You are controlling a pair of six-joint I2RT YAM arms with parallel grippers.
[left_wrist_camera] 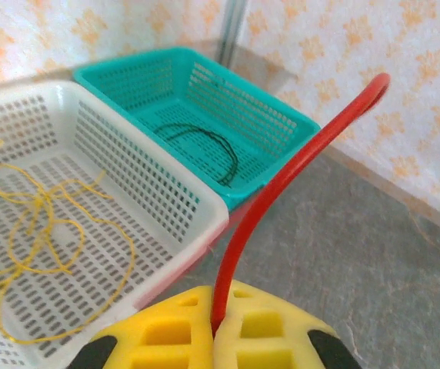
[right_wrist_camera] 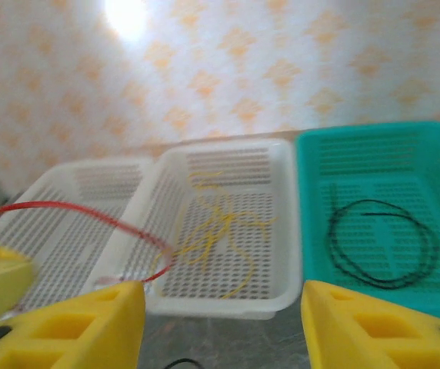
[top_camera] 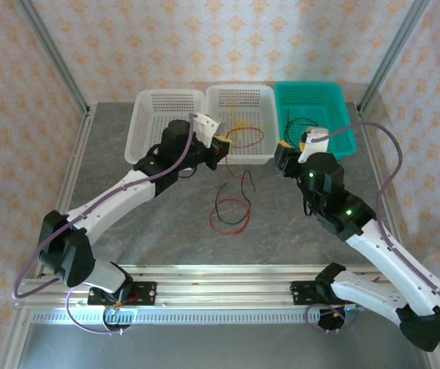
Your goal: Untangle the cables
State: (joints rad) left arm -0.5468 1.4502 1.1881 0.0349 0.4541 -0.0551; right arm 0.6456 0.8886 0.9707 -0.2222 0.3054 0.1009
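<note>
While bare worktop [top_camera: 174, 238] flanks a red-and-black tangle [top_camera: 231, 209], three baskets line the far edge: an outer white basket [top_camera: 147, 123], a middle white basket [top_camera: 270, 123] holding one yellow cable [right_wrist_camera: 216, 223], and a teal basket [top_camera: 343, 115] holding one black cable [right_wrist_camera: 381, 246]. Left end effector [left_wrist_camera: 214, 338], outstretched, pinches a red cable [left_wrist_camera: 281, 184]; right end effector [right_wrist_camera: 220, 323] hovers open.

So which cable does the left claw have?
The red cable, pinched in the shut left claw. The yellow cable lies in a white basket, a black cable in the teal basket.
</note>
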